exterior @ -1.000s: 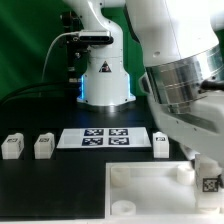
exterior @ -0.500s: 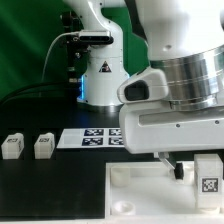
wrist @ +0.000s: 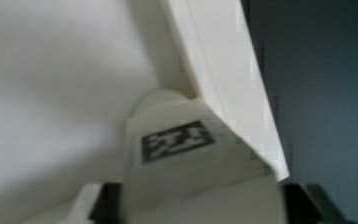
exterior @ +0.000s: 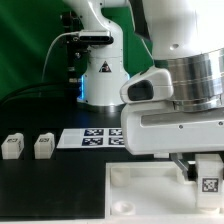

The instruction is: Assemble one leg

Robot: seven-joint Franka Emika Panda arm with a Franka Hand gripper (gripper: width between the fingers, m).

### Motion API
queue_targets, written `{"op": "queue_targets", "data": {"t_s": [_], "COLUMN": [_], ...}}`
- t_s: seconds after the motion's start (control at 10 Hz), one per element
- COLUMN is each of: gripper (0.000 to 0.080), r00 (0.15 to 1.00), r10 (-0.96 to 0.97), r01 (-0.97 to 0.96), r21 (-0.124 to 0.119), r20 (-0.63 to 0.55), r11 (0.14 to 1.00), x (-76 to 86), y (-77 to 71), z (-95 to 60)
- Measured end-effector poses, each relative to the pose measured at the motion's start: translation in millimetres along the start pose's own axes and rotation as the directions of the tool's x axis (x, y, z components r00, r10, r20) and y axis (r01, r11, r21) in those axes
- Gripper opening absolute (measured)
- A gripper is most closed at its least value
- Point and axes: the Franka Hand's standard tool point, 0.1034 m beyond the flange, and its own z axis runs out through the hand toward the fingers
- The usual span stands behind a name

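My gripper [exterior: 198, 168] is closing on a leg [exterior: 209, 181], a chunky white peg with a black-and-white tag, at the far right corner of the flat white tabletop [exterior: 140, 188]. In the wrist view the leg [wrist: 179, 150] fills the gap between my dark fingers [wrist: 101, 204], tag facing the camera, its tip against the tabletop's edge [wrist: 215, 70]. My gripper [wrist: 202, 208] sits at the bottom of that view. Two more legs [exterior: 11, 147] [exterior: 43, 146] stand at the exterior view's left.
The marker board [exterior: 90, 139] lies behind the tabletop, partly covered by my arm. The robot base [exterior: 103, 80] stands at the back. The large wrist body [exterior: 175, 110] hides the table's right half.
My wrist has turned and swung toward the exterior view's left, now covering the leg that stood beside the marker board. The leg between my fingers stays at the tabletop's right corner.
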Motion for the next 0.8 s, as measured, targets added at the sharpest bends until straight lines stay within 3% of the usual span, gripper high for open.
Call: {"op": "queue_targets", "data": {"t_s": [0.2, 0.3, 0.4, 0.6, 0.7, 0.8], "gripper": [0.03, 0.03, 0.03, 0.03, 0.0299, 0.0299], "r00": [0.975, 0.916, 0.818, 0.544, 0.433, 0.381], "r10": [0.222, 0.401, 0.574, 0.836, 0.896, 0.918], "r01": [-0.222, -0.402, -0.575, -0.839, -0.9, -0.924], "r21": [0.007, 0.02, 0.026, 0.079, 0.091, 0.084], "r20": [0.005, 0.018, 0.029, 0.07, 0.1, 0.106], "r11": [0.975, 0.916, 0.818, 0.539, 0.425, 0.374], "x": [0.8, 1.7, 0.1, -1.5, -2.1, -3.9], "y": [1.6, 2.6, 1.2, 2.8, 3.2, 1.3], "z": [0.4, 0.1, 0.9, 2.7, 3.0, 3.8]}}
